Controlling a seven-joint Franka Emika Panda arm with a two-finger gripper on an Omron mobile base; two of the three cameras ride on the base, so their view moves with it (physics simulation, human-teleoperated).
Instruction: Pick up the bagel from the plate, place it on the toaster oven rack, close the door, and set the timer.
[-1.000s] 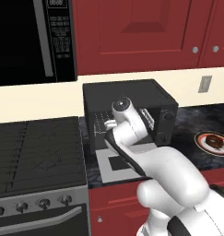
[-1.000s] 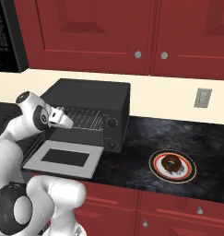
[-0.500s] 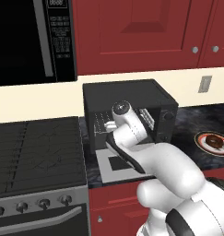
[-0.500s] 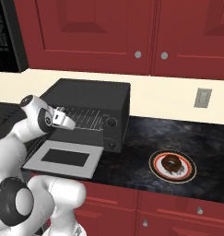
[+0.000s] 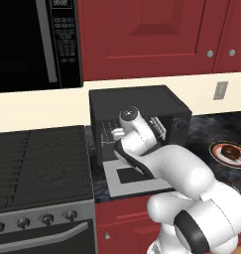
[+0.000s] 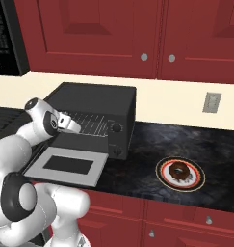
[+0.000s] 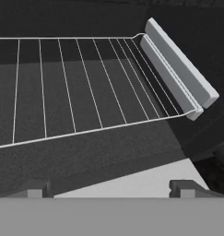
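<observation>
Little has shifted since the earlier frame: the gripper (image 6: 76, 126) still hangs wide open and empty at the mouth of the toaster oven (image 6: 97, 103), while the bagel (image 6: 179, 171) lies on its plate (image 6: 162, 177) well off toward the worktop's right end.

Red cabinets (image 6: 137, 34), cream wall (image 6: 176, 99), dark counter (image 6: 186, 144)

Bagel (image 6: 178, 171) on plate (image 6: 162, 177), door (image 6: 68, 165) open

bagel (image 6: 178, 171): 1 | plate (image 6: 162, 176): 1 | toaster oven (image 6: 97, 99): 1 | microwave (image 5: 23, 44): 1
</observation>
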